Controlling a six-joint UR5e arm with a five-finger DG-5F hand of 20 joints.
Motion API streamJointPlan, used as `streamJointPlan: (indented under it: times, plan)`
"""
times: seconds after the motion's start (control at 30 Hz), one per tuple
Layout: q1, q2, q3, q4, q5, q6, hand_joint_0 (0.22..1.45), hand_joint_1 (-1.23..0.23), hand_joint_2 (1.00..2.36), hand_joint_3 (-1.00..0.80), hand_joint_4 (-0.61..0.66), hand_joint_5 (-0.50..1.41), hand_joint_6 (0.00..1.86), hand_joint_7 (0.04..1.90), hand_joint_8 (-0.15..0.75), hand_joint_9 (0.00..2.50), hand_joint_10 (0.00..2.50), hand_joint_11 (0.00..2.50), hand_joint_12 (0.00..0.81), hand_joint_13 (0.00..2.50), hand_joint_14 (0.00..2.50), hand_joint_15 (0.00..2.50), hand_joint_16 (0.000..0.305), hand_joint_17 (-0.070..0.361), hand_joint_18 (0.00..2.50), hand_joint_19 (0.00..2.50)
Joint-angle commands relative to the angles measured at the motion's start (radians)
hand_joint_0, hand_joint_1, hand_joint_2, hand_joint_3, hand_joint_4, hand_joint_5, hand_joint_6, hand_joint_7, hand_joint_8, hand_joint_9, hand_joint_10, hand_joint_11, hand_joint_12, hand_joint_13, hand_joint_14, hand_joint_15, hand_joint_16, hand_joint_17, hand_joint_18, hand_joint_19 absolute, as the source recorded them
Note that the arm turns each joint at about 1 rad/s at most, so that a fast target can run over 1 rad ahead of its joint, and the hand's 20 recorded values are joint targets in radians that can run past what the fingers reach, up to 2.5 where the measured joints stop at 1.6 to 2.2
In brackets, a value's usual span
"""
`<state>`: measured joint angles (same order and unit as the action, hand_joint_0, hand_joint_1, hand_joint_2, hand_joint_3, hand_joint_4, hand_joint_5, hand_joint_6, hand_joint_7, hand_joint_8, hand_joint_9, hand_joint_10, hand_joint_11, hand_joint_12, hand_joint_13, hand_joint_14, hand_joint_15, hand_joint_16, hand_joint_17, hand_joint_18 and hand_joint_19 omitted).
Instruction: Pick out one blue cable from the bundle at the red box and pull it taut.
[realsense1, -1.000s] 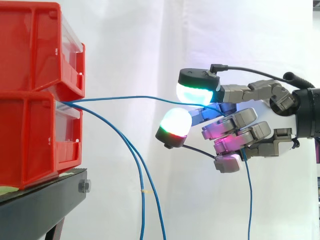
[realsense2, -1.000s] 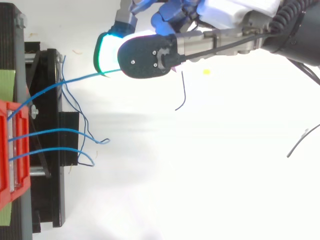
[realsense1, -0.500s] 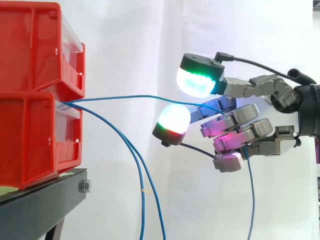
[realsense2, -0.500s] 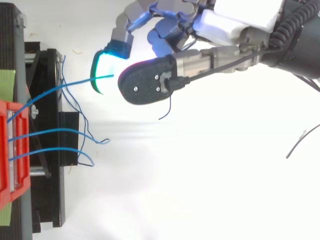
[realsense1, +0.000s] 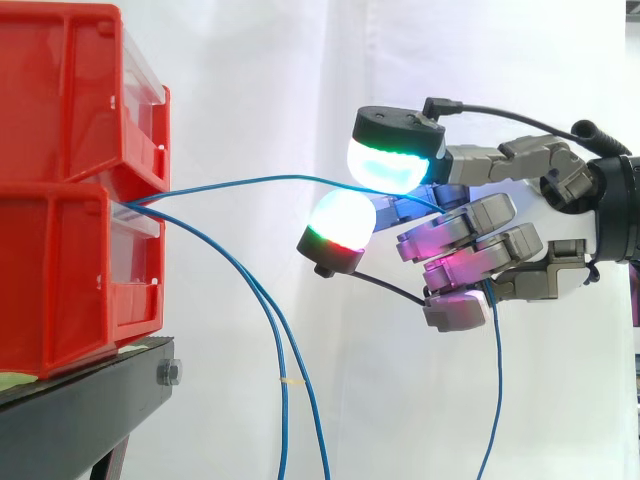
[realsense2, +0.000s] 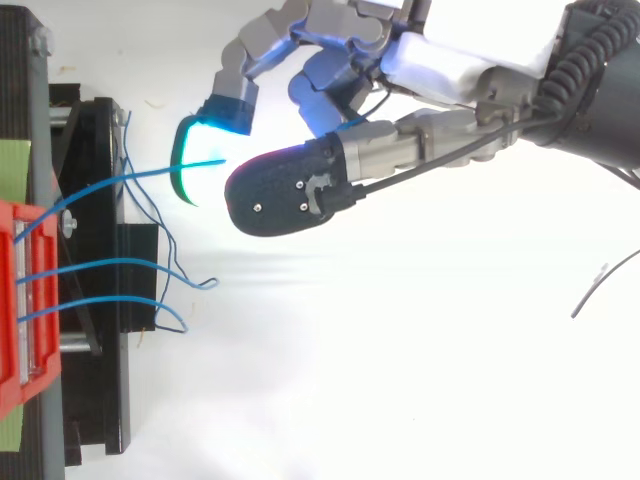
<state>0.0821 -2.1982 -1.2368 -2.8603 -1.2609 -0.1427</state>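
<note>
Hand (realsense1: 470, 235) nearer the red bins (realsense1: 70, 250) than before, blue cable (realsense1: 240, 181) slacker.

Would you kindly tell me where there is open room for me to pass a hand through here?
Open: above the held blue cable, between the red bins and the robot hand; also below the robot hand, between the two hanging cables and the held cable's loose tail. Crowded: right in front of the bins, where all cables leave.

- The hand (realsense2: 450, 72) reaches in level from the right side.
- Its fingers (realsense1: 470, 215) are curled, and the blue cable (realsense1: 250, 183) passes between them.
- Two glowing pads (realsense1: 388, 165) stand forward, a little apart.
</note>
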Motion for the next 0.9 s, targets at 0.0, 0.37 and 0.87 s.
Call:
streamJointPlan:
  times: [0.0,0.37,0.87]
  plan:
    - [0.002,0.000,0.000,-0.001,0.000,0.000,0.64,-0.71,1.01,-0.33,0.14,-0.20,0.94,0.75,0.314,0.91,2.50,1.04,0.365,1.21,1.85,1.09,0.059,0.132,1.17,1.18]
    - [0.007,0.000,0.000,-0.001,0.000,-0.002,0.66,-0.73,1.02,-0.16,0.00,-0.18,0.96,0.86,0.316,0.96,2.50,1.12,0.359,1.24,1.78,1.16,0.057,0.129,1.18,1.19]
    - [0.005,0.000,0.000,-0.001,0.000,-0.002,0.62,-0.50,1.01,-0.40,0.10,-0.17,0.92,0.86,0.326,0.99,2.50,1.14,0.361,1.24,1.75,1.14,0.057,0.128,1.17,1.20]
